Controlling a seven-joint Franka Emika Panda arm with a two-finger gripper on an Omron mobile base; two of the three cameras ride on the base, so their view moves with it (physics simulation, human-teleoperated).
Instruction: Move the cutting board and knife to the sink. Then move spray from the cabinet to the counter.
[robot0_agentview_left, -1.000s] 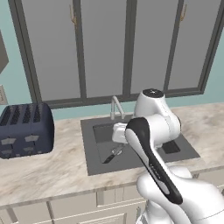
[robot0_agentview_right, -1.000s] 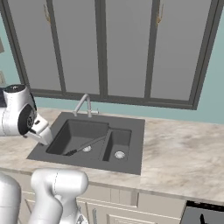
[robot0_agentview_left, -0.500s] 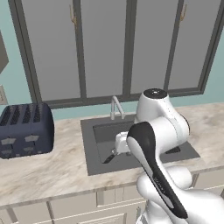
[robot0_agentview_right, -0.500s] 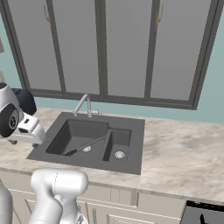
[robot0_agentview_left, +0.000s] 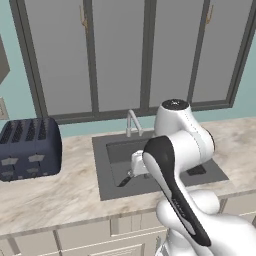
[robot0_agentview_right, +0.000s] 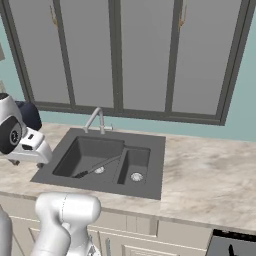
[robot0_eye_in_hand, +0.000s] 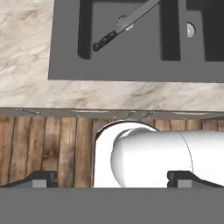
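The knife (robot0_eye_in_hand: 114, 33) leans in the large basin of the dark grey sink (robot0_eye_in_hand: 65, 57), black handle low and blade slanting up toward the divider. It also shows as a thin dark line in the basin (robot0_agentview_right: 96, 167), and its handle peeks out beside the arm (robot0_agentview_left: 124, 181). My gripper (robot0_eye_in_hand: 113, 179) is open with nothing between its fingertips. It hangs above the counter's front edge, short of the sink and well apart from the knife. The beige marble counter (robot0_agentview_right: 210, 185) surrounds the sink (robot0_agentview_right: 150, 172). The cutting board, the spray and the open-fronted cabinet are out of view.
A dark blue toaster (robot0_agentview_left: 27, 147) stands on the counter (robot0_agentview_left: 50, 197) left of the sink (robot0_agentview_left: 106, 165). The slim faucet (robot0_agentview_right: 96, 119) rises behind the basins. A window with grey panes covers the wall above. Wooden floor (robot0_eye_in_hand: 43, 144) shows below the counter edge.
The arm has swung back from the sink's left rim toward the counter's front edge. The knife has stayed where it lay in the basin.
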